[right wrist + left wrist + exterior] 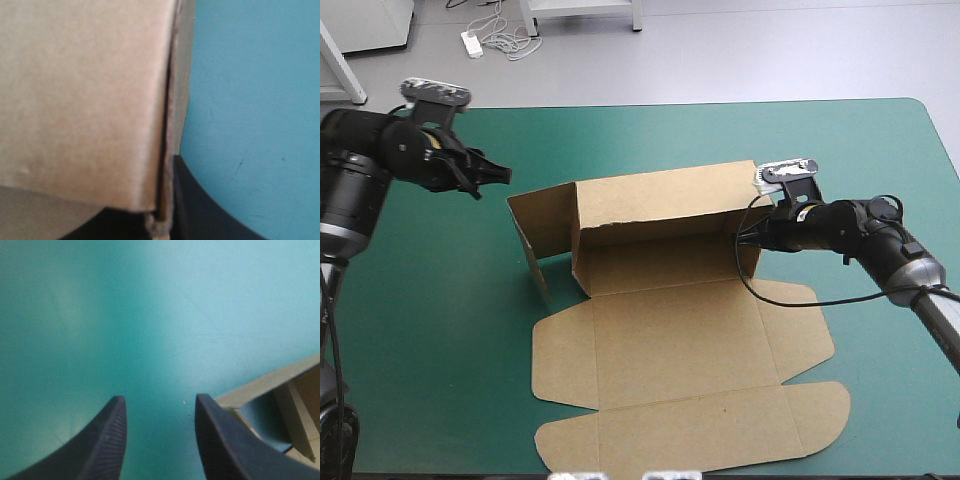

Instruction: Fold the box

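Note:
The brown box lies mid-table, its base and lid panels flat toward the near edge. Its long back wall stands upright, and an end flap stands at the wall's left end. My right gripper is at the wall's right end, shut on the board there. In the right wrist view the box fills the space ahead, its edge running down into the gripper; one black finger shows beside it. My left gripper hovers left of the box, open, above bare cover, with a box corner beside it.
The teal-green cover lies bare to the left of the box and along the far edge. The lid's rounded flaps reach close to the near edge of the table.

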`<move>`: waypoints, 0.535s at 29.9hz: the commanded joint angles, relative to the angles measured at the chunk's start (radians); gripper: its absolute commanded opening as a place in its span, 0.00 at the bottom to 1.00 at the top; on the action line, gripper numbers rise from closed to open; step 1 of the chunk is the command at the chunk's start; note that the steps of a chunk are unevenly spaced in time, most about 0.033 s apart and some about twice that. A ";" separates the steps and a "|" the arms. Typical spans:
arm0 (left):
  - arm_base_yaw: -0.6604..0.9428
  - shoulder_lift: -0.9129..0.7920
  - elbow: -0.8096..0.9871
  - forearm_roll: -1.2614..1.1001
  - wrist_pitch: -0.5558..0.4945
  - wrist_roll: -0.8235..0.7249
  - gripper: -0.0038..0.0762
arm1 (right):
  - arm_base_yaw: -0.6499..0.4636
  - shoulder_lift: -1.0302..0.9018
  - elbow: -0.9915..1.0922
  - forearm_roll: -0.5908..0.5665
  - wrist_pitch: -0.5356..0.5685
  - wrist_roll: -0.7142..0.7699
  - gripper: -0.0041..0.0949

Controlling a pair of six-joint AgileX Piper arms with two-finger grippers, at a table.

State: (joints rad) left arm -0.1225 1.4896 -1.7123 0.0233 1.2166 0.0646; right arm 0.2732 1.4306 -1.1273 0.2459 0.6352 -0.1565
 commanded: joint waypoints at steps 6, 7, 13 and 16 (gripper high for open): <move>0.250 -0.032 -0.018 -0.194 -0.032 0.076 0.44 | 0.002 -0.033 -0.096 0.026 0.078 0.012 0.02; 0.255 -0.032 -0.018 -0.188 -0.027 0.082 0.44 | 0.002 -0.033 -0.116 0.026 0.107 0.016 0.02; 0.255 -0.030 -0.018 -0.189 -0.062 0.081 0.44 | 0.002 -0.031 -0.260 0.014 0.319 0.083 0.02; 0.255 -0.028 -0.018 -0.208 -0.078 0.081 0.44 | 0.002 -0.031 -0.316 -0.034 0.416 0.123 0.02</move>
State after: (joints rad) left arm 0.1317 1.4935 -1.7081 -0.1492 1.2007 0.1462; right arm 0.2732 1.4350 -1.3651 0.2225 0.9968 -0.0775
